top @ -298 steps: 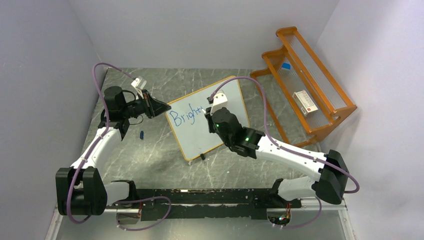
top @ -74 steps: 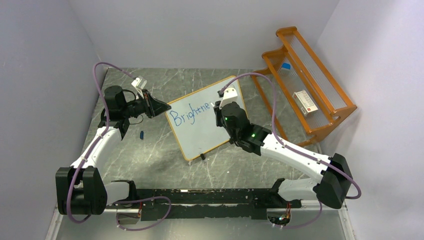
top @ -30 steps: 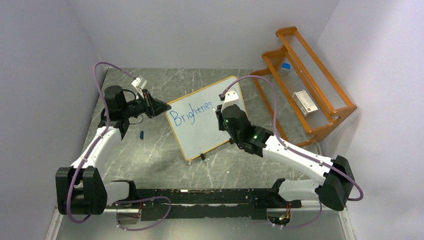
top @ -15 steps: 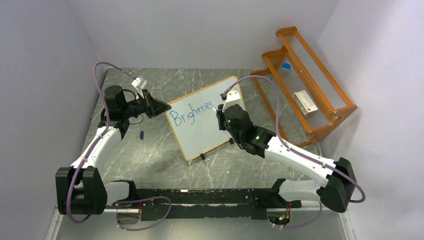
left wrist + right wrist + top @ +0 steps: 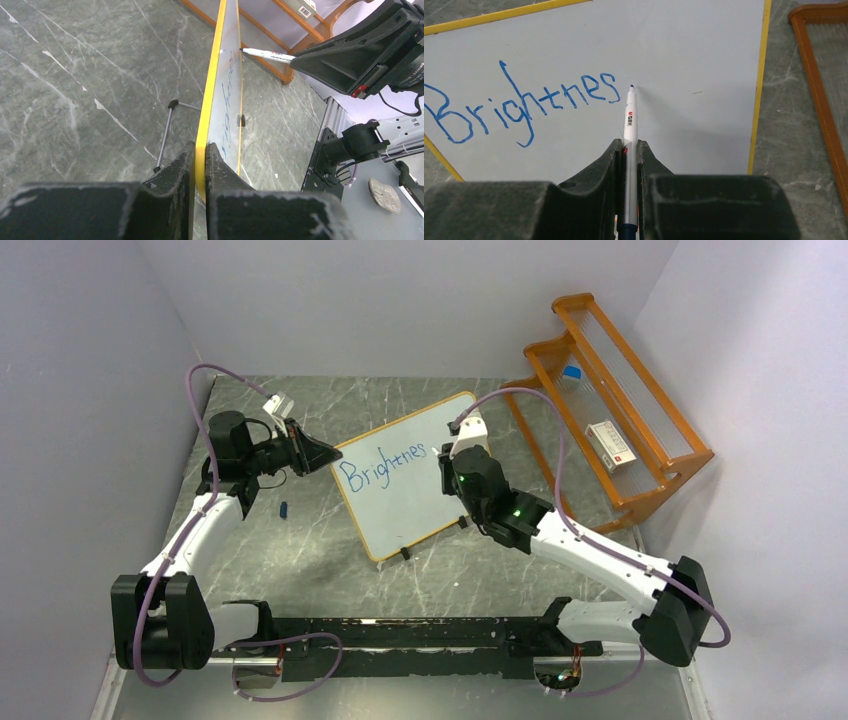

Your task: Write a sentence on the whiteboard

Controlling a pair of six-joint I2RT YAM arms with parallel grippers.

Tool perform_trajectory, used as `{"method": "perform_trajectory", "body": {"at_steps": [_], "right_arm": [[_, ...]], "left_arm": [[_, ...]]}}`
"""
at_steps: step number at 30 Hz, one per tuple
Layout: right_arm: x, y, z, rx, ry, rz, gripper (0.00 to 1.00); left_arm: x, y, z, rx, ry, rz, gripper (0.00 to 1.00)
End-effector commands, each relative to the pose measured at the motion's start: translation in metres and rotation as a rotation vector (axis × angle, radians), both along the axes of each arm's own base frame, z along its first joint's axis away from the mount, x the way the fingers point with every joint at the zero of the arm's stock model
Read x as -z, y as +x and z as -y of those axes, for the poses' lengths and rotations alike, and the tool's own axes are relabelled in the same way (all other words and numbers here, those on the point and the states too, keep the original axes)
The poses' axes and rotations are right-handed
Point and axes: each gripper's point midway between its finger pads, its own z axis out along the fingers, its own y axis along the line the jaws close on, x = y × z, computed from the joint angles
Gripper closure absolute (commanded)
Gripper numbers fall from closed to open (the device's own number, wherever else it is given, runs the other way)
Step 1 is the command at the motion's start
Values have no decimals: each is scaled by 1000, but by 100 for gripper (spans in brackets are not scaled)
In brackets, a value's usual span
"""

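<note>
Your right gripper point(image 5: 629, 145) has slid right, pinching the white marker pen point(image 5: 629, 117); the blue writing point(image 5: 385, 462) now reads "Brightnes". Your left gripper point(image 5: 199, 150) clamps the big yellow-framed whiteboard point(image 5: 405, 508), standing on the grey marble table point(image 5: 320, 540) beside an orange wooden rack point(image 5: 612, 410).

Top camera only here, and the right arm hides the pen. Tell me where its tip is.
Observer: In the right wrist view, the marker tip sits just past the last "s" of the sentence, which reads "Brightnes".
Operator: Confirm contact with the board.
Observer: The left wrist view is edge-on. The tip hovers a little way off the whiteboard face.
Operator: Report the left grip.
Observer: The left claw has one finger on each side of the frame edge and is shut on it.
</note>
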Motion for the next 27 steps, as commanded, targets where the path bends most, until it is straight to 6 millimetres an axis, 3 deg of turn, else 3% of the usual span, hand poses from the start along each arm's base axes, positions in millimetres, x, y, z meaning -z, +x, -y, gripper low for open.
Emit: {"method": "perform_trajectory", "body": {"at_steps": [1, 27], "right_arm": [[-15, 9, -2, 17, 29, 43, 100], [-12, 21, -8, 29, 20, 58, 100]], "left_arm": [[42, -7, 1, -11, 57, -129, 95], [43, -7, 1, -8, 57, -131, 95]]}}
